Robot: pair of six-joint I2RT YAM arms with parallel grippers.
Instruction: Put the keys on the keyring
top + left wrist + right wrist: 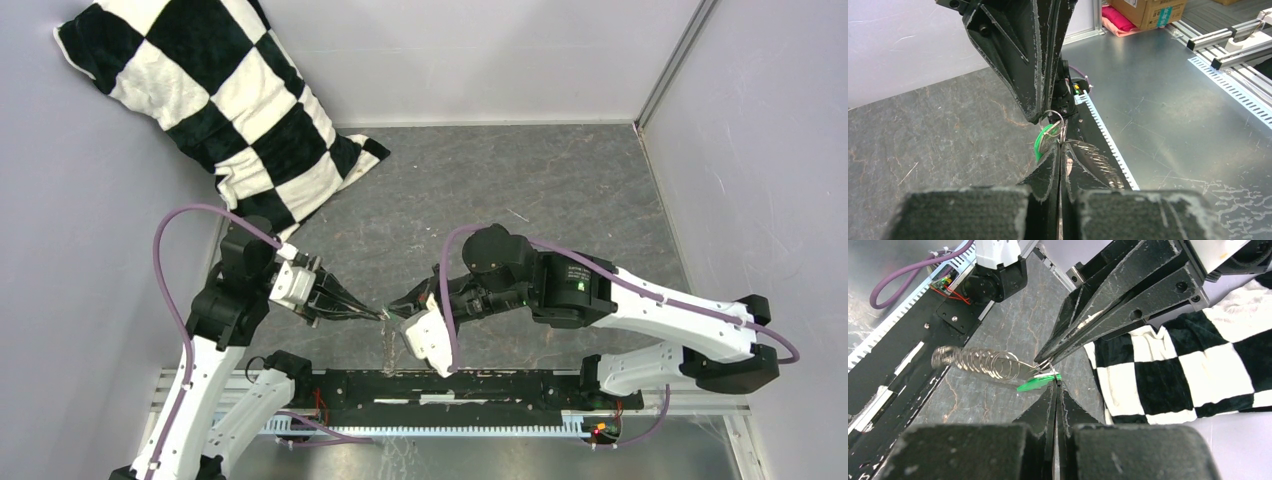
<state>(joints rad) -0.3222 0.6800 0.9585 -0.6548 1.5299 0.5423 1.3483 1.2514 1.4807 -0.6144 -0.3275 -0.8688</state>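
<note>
Contact between the two arms is seen at one spot above the grey table (560,190), near its front edge. On the left, the left gripper (1060,146) is pressed fully together, and the end loop of the keyring (983,362) is pinched at its tips. The keyring is seen as a string of silvery wire loops, held clear of the table and trailing away from the pinch. Just beside that pinch, the right gripper (1054,384) is likewise squeezed together, with the bright green head of the key (1034,385) nipped at its tips. Key and keyring are touching or nearly so; whether the key is threaded onto a loop cannot be told.

From the top camera only a thin glinting line is shown, hanging from the meeting tips toward the black rail (450,385); the key is too small to be made out there. From the left wrist a single loop is seen with the green tag beside it. By the right wrist camera alone the full row of loops is laid out, with a chequered cushion (1198,355) behind.
</note>
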